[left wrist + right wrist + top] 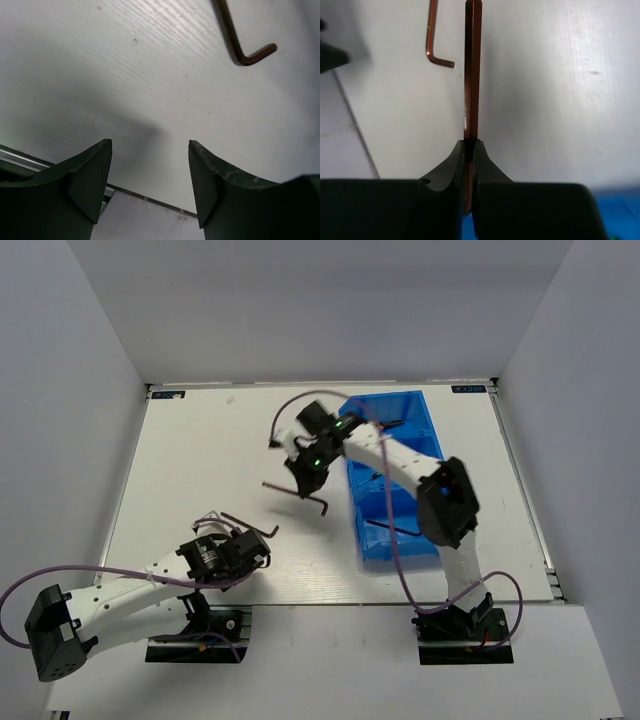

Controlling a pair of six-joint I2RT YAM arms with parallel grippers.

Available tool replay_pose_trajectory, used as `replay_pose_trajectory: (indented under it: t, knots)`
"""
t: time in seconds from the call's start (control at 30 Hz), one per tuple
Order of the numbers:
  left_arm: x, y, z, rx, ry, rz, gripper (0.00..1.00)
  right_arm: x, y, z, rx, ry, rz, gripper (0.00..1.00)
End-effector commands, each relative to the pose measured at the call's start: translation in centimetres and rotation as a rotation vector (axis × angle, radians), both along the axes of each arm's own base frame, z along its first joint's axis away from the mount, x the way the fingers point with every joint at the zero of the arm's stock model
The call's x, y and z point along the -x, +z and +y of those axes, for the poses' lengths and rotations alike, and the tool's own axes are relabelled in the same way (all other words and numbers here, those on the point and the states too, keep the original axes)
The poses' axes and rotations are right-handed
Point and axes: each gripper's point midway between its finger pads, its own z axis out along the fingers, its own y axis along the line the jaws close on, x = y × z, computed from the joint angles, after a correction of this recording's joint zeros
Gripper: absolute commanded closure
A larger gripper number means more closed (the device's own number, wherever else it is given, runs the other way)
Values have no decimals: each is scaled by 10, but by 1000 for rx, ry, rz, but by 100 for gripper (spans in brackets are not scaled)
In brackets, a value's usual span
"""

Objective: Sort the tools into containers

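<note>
Between the tightly closed fingers of the right gripper [470, 145], clamped partway along its length, a thin rust-dark hex key [472, 75], stretched toward 12 o'clock in the wrist view, over the white table [200, 460] and at about 9 o'clock from the blue containers [400, 398]. Could swivel or slip out of so narrow a hold during the carry, or knock its bent end on their wall if swung toward 3 o'clock too low. Farther out at 7 o'clock, left gripper [150, 170] wide open and empty, with a second hex key [240, 47] on the table near it.
</note>
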Motion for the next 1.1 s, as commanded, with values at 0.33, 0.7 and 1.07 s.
replay_pose_trajectory:
  t: [0.33,0.7,1.07]
  knots:
    - [-47,7,-35,75,126,-32,25,46,94,-180,-109,265,-240,100]
    - [-86,10,-35,32,223,39,18,23,55,-243,43,233,-337,100]
    - [-108,-12,-25,-30,299,163,20,24,47,-275,80,185,-353,32]
